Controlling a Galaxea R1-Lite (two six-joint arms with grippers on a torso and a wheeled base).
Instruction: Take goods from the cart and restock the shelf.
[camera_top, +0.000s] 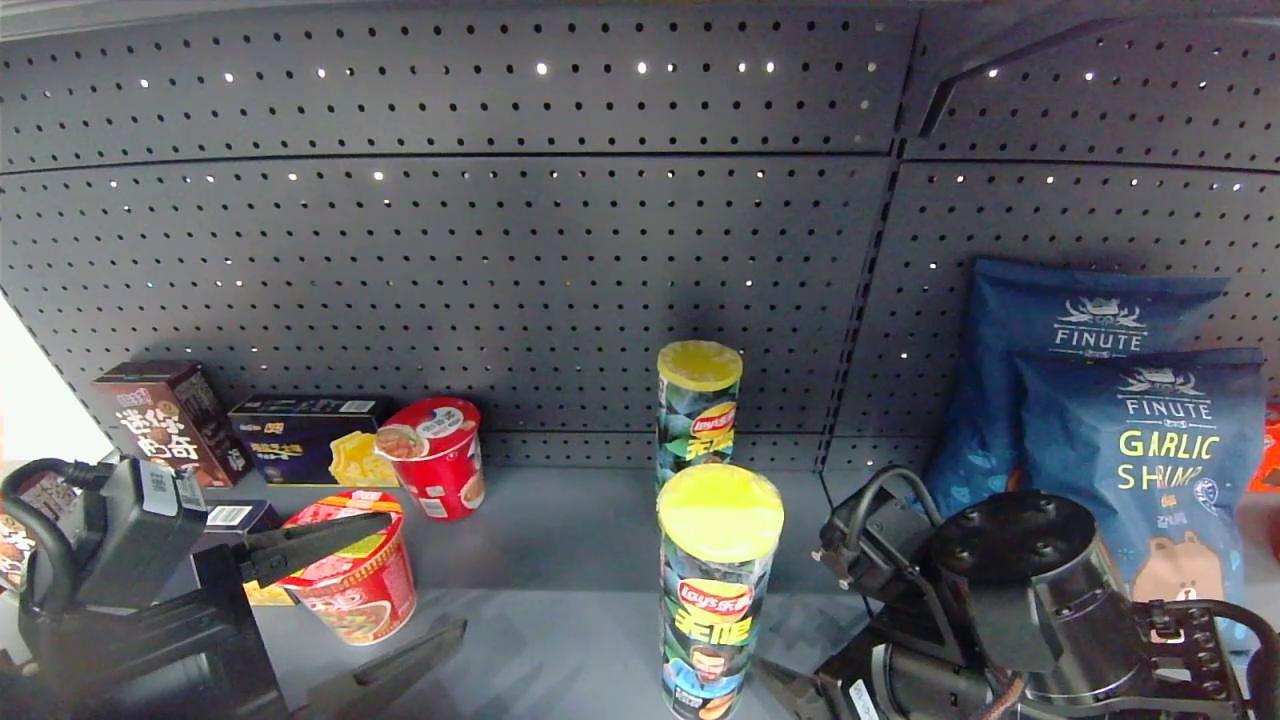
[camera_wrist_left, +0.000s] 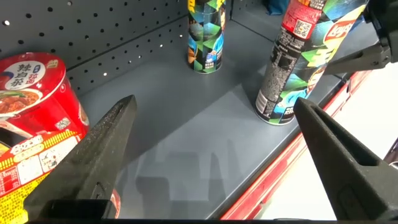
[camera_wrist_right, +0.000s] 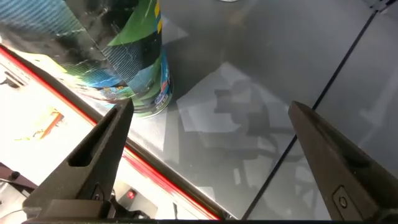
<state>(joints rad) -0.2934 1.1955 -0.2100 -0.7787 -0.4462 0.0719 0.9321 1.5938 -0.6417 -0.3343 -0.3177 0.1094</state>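
Observation:
Two chip cans with yellow lids stand on the grey shelf (camera_top: 560, 540): one at the back (camera_top: 698, 410), one near the front edge (camera_top: 718, 590). My left gripper (camera_top: 422, 572) is open and empty, its upper finger over a red cup noodle (camera_top: 355, 585). In the left wrist view the left gripper (camera_wrist_left: 214, 106) frames bare shelf, with the cup noodle (camera_wrist_left: 31, 93) beside one finger and the front can (camera_wrist_left: 292, 62) beyond the other. My right gripper (camera_wrist_right: 210, 112) is open and empty, just right of the front can (camera_wrist_right: 124, 56).
A second red cup noodle (camera_top: 437, 455) and dark boxes (camera_top: 170, 420) stand at the back left. Blue snack bags (camera_top: 1130, 440) lean against the pegboard on the right. A red strip (camera_wrist_right: 93, 124) marks the shelf's front edge.

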